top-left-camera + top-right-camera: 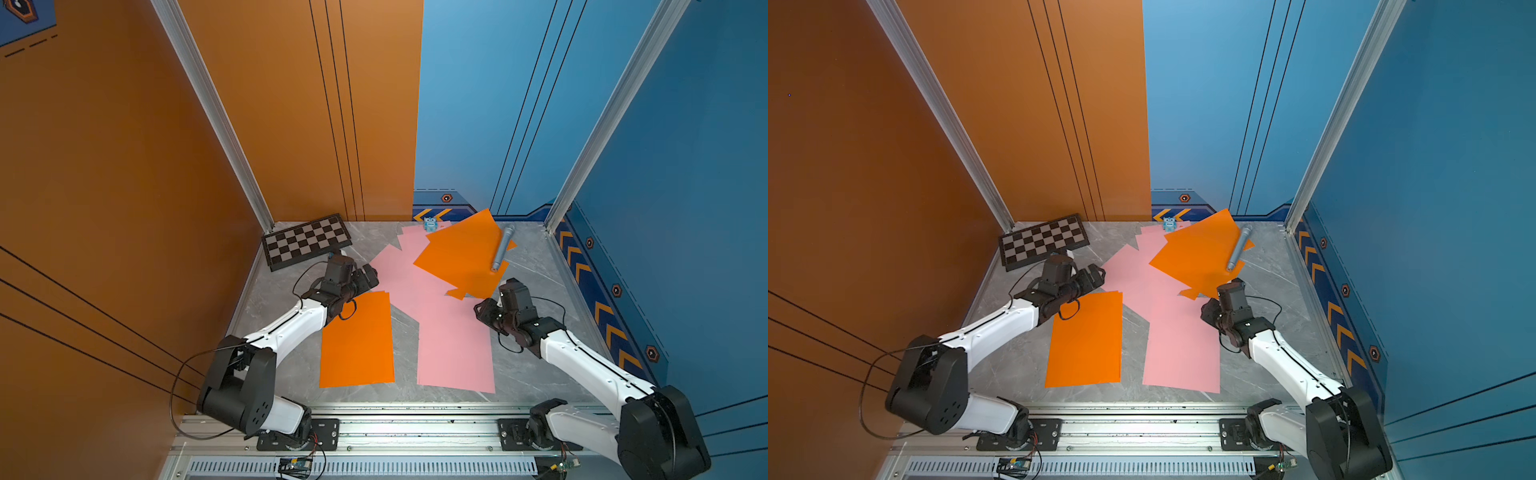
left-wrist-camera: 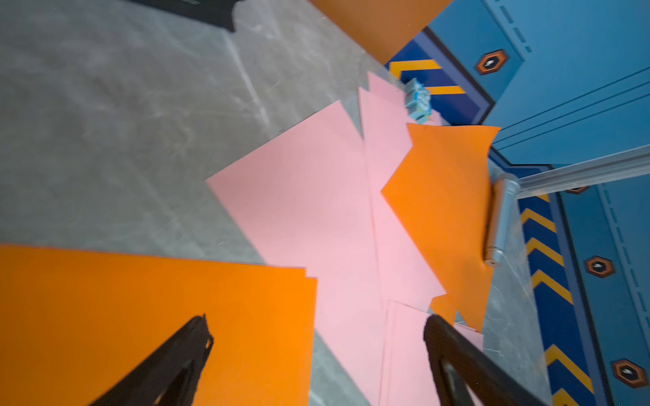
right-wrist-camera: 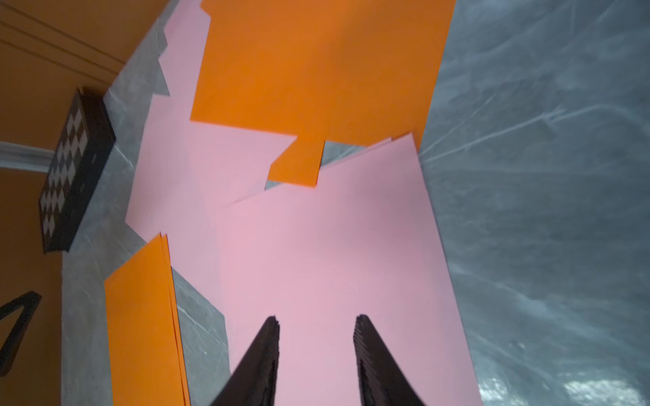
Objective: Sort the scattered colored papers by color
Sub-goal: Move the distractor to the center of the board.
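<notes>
The colored papers lie on the grey floor. A neat orange stack (image 1: 356,338) sits front left and a pink stack (image 1: 455,345) front right. Loose pink sheets (image 1: 399,270) fan out in the middle, and loose orange sheets (image 1: 461,253) overlap them at the back. My left gripper (image 1: 372,276) hovers wide open over the far edge of the orange stack (image 2: 158,316), nothing between its fingers (image 2: 197,337). My right gripper (image 1: 484,311) stands open above the pink stack (image 3: 334,246), holding nothing.
A black-and-grey chessboard (image 1: 306,241) lies at the back left. A grey cylinder (image 1: 502,248) rests on the loose orange sheets. A small blue toy (image 1: 430,225) stands by the back wall. Orange and blue walls close in the floor on three sides.
</notes>
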`<state>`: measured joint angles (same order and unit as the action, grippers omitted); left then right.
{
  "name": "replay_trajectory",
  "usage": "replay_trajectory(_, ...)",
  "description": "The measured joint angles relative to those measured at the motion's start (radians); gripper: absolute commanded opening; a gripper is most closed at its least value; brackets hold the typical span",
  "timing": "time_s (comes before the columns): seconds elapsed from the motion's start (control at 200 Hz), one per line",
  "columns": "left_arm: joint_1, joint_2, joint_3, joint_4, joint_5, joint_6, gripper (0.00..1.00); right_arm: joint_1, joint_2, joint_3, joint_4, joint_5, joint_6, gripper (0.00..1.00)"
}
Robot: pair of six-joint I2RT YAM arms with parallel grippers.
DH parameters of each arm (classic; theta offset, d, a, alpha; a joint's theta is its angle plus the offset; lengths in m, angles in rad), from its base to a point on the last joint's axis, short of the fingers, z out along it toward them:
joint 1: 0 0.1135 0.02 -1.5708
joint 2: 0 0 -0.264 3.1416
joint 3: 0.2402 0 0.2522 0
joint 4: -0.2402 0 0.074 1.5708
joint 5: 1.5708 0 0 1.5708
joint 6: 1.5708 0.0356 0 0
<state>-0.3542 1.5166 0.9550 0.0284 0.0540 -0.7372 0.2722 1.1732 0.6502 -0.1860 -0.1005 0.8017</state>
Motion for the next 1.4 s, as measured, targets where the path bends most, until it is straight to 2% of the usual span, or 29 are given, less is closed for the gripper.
replay_trajectory(0.225,-0.017,0.347,0.373,0.007,0.174,0.116,0.98,-0.17,0.171,0.135,-0.006,-0.039,-0.034,0.78)
replay_trajectory(0.295,-0.018,0.463,0.497,0.005,0.232,0.148,0.98,-0.209,0.237,0.177,-0.005,-0.052,-0.04,0.83)
replay_trajectory(0.46,-0.02,0.694,0.751,0.003,0.353,0.185,0.98,-0.261,0.415,0.315,-0.006,-0.05,-0.068,0.86)
replay_trajectory(0.601,-0.034,0.838,0.916,0.004,0.419,0.191,0.98,-0.242,0.603,0.529,-0.041,0.035,-0.135,0.86)
replay_trajectory(0.666,-0.042,0.875,0.953,0.004,0.435,0.188,0.98,-0.233,0.69,0.637,-0.06,0.081,-0.166,0.84)
replay_trajectory(0.751,-0.049,0.903,0.971,0.005,0.449,0.182,0.98,-0.228,0.798,0.774,-0.08,0.138,-0.198,0.7)
replay_trajectory(0.851,-0.053,0.911,0.971,0.002,0.452,0.18,0.98,-0.228,0.925,0.929,-0.118,0.203,-0.231,0.62)
replay_trajectory(1.126,-0.041,0.947,1.007,0.013,0.509,0.18,0.98,-0.229,1.179,1.253,-0.246,0.322,-0.282,0.64)
replay_trajectory(1.281,-0.039,0.959,1.007,0.012,0.52,0.18,0.98,-0.232,1.213,1.329,-0.295,0.349,-0.282,0.64)
replay_trajectory(1.396,-0.039,0.967,1.007,0.013,0.521,0.178,0.98,-0.239,1.215,1.363,-0.332,0.359,-0.281,0.6)
